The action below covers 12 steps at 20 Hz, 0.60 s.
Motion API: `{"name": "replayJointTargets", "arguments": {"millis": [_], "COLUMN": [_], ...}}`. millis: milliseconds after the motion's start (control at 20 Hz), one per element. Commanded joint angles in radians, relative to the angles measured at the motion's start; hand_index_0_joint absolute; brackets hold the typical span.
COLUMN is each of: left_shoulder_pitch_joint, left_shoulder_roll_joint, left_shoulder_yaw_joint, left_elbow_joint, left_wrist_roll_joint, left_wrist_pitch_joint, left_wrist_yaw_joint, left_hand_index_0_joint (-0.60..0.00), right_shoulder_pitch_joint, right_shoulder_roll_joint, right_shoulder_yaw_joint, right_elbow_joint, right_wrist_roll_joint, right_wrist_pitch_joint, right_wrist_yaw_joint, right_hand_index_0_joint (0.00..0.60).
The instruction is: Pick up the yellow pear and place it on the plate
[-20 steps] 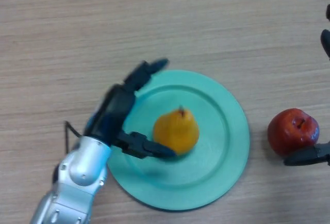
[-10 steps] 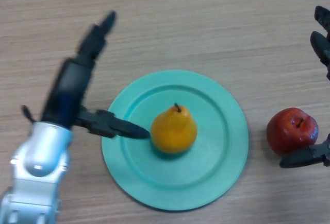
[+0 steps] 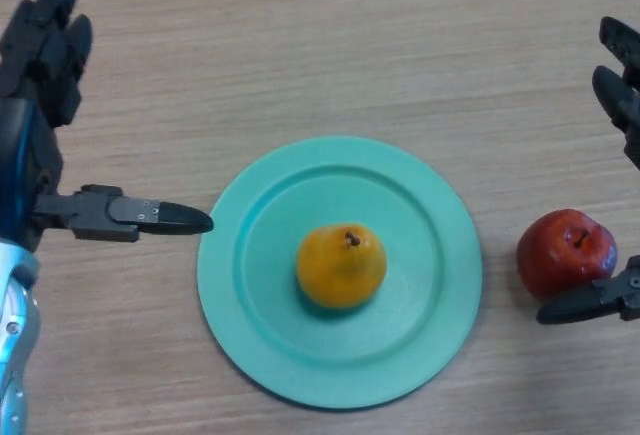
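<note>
The yellow pear (image 3: pixel 341 265) sits upright mid-plate (image 3: pixel 430 205), job looks done! The left hand (image 3: pixel 40 135) hangs spread and empty at left. Smooth, rounded, probably light: best gripped around the belly.

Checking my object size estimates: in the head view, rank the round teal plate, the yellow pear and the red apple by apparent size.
1. Round teal plate, clearly largest.
2 and 3. Yellow pear and red apple look nearly alike, so I won't rank them.
</note>
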Motion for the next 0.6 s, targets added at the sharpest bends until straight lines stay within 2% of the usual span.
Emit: {"name": "replayJointTargets", "arguments": {"millis": [50,600], "left_shoulder_pitch_joint": [-0.018,-0.018], "left_shoulder_roll_joint": [0.039,0.042], "left_shoulder_yaw_joint": [0.053,0.061], "left_elbow_joint": [-0.069,-0.1], "left_wrist_roll_joint": [-0.009,0.009], "left_wrist_pitch_joint": [-0.113,-0.093], "left_wrist_yaw_joint": [0.019,0.022], "left_hand_index_0_joint": [0.0,0.0], "right_shoulder_pitch_joint": [-0.035,-0.072], "right_shoulder_roll_joint": [-0.037,-0.044], "right_shoulder_yaw_joint": [-0.019,0.007], "right_elbow_joint": [-0.057,0.013], "right_wrist_roll_joint": [0.046,0.031], "right_wrist_pitch_joint": [-0.123,-0.185], "right_wrist_yaw_joint": [-0.033,-0.034], "right_hand_index_0_joint": [0.0,0.0]}}
